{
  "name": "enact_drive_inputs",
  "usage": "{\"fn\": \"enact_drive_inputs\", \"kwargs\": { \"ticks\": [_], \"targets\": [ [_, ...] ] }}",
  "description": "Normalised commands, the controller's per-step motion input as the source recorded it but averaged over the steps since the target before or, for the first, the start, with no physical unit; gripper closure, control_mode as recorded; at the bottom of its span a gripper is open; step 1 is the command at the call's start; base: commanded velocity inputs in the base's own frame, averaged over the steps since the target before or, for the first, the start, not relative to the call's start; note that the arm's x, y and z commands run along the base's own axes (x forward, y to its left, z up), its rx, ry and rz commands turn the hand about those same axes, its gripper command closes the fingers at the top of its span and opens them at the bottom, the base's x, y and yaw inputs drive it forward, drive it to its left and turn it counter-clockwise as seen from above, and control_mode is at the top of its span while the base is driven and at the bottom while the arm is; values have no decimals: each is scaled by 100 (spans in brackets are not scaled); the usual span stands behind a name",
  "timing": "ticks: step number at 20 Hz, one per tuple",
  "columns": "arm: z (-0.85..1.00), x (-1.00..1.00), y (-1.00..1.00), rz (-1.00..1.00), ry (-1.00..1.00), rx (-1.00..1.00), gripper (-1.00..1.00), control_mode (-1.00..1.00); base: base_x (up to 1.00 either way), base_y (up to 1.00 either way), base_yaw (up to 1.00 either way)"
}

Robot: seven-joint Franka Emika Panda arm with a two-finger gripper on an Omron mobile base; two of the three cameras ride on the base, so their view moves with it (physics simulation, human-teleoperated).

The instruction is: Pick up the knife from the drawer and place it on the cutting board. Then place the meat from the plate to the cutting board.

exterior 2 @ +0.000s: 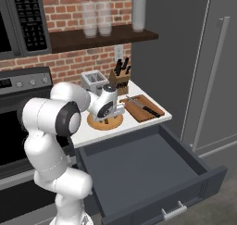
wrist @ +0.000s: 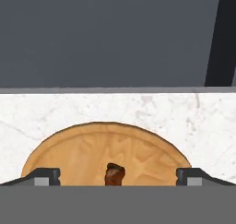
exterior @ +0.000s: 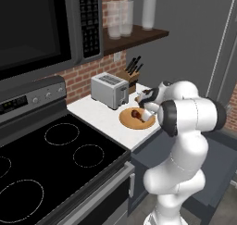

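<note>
So the gripper (wrist: 117, 176) sits low over the plate (wrist: 73, 154), fingers spread wide apart near the bottom corners of the hand view, and nothing is between them yet. The meat (wrist: 114, 173) pokes up at the bottom center of that view, right in the gap between the two fingertips, resting on the plate. In the left base view the gripper (exterior: 142, 109) is in the middle of the frame, just over the meat (exterior: 135, 113), a small dark lump on the round tan plate (exterior: 129, 121), which lies on the white counter (exterior: 99, 117). In the right base view the plate (exterior 2: 99, 123) peeks out under the hand near the center, and just right of it is the cutting board (exterior 2: 139, 110) with the knife (exterior 2: 142, 106) lying on top of it, handle toward the lower right. The drawer (exterior 2: 152, 173) is pulled wide open across the lower right of that frame. Behind the plate are a toaster (exterior: 109, 90) and a knife block (exterior: 131, 77) against the brick wall (exterior: 83, 76), and the stove (exterior: 51, 159) takes up the lower left of the left base view.
</note>
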Motion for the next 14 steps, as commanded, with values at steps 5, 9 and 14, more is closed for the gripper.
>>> {"fn": "enact_drive_inputs", "kwargs": {
  "ticks": [5,9,14],
  "targets": [
    [0,53,43,0,8,0,-100,-100,0,0,0],
    [-5,37,37,0,6,0,-100,-100,0,0,0],
    [-18,31,17,-4,1,0,-100,-100,0,0,0]
  ]
}}
